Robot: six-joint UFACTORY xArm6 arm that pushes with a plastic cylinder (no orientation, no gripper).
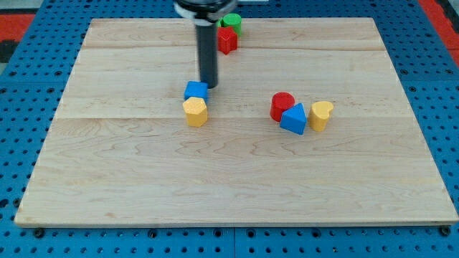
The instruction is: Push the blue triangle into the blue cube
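The blue triangle (293, 119) lies right of the board's middle, touching a red cylinder (282, 106) on its left and a yellow heart-shaped block (320, 115) on its right. The blue cube (196, 91) sits left of centre, touching a yellow hexagonal block (195, 112) just below it. My tip (209, 86) rests at the blue cube's upper right edge, far to the left of the blue triangle.
A red block (227, 40) and a green cylinder (232, 23) sit together at the view's top, just right of the rod. The wooden board (237, 186) lies on a blue pegboard surface.
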